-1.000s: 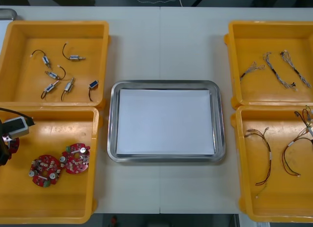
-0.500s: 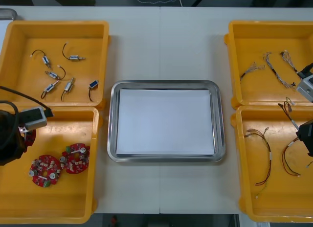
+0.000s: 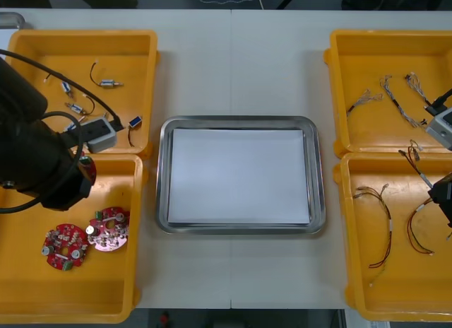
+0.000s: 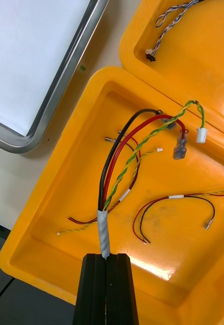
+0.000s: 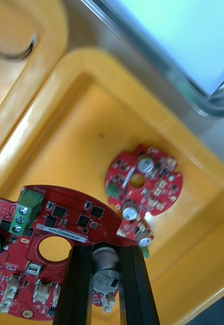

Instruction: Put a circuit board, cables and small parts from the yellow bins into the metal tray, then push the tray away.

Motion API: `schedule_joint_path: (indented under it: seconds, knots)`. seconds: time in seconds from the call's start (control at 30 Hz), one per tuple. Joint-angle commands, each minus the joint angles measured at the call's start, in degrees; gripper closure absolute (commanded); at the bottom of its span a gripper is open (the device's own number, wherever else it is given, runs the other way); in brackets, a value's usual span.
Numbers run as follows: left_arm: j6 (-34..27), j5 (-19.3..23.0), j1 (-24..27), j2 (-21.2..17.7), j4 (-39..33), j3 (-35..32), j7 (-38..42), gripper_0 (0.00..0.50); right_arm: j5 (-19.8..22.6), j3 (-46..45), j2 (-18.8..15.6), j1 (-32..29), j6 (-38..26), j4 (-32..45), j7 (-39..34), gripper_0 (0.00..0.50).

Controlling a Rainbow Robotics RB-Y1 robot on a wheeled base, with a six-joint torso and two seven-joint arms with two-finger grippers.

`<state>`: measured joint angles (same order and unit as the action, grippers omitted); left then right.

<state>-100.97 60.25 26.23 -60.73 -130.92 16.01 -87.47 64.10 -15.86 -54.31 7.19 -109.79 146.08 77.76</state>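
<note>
left gripper (image 5: 105, 251): I have it clamped on a red circuit board (image 5: 56, 223), now lifted above the near left bin (image 3: 70, 293) and nearer the tray than a second ago
spare boards (image 3: 65, 245): two lie in that bin
right gripper (image 4: 105, 261): pinching a black, red and yellow cable (image 4: 127, 152) above the near right bin (image 3: 395, 285)
metal tray (image 3: 240, 120): between the bins, white inside, nothing placed
meaning: I judge both picks done, carry to the tray next

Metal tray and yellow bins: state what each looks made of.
Metal tray: probably stainless steel, polished; its rim shines and mirrors. The inside is flat matt white, perhaps a paper liner. Yellow bins: likely moulded plastic, smooth semi-gloss; rounded corners, soft highlights.
</note>
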Motion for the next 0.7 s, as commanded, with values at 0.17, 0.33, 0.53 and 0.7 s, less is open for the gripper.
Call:
schedule_joint_path:
  seconds: [0.17, 0.33, 0.53, 0.7]
  knots:
    - [-2.9, -3.0, 13.1, 9.4, 0.9, 10.1, 15.6, 0.5, 0.2, 0.4, -2.2, 1.0, -0.2, 0.5, 1.2, 0.5]
    - [-3.7, -5.3, 18.6, 14.5, 3.5, 15.3, 21.3, 0.5, 0.5, 0.4, -2.2, 1.0, -0.2, 0.5, 1.6, 0.5]
    - [-5.0, -9.5, 22.8, 22.0, 7.3, 19.5, 27.6, 0.499, 0.5, 0.5, -1.8, 0.9, -0.2, 0.5, 1.9, 0.5]
    - [-5.8, -12.9, 24.7, 27.2, 11.1, 22.1, 31.2, 0.499, 0.7, 0.4, -1.5, 0.9, -0.2, 0.5, 1.9, 0.5]
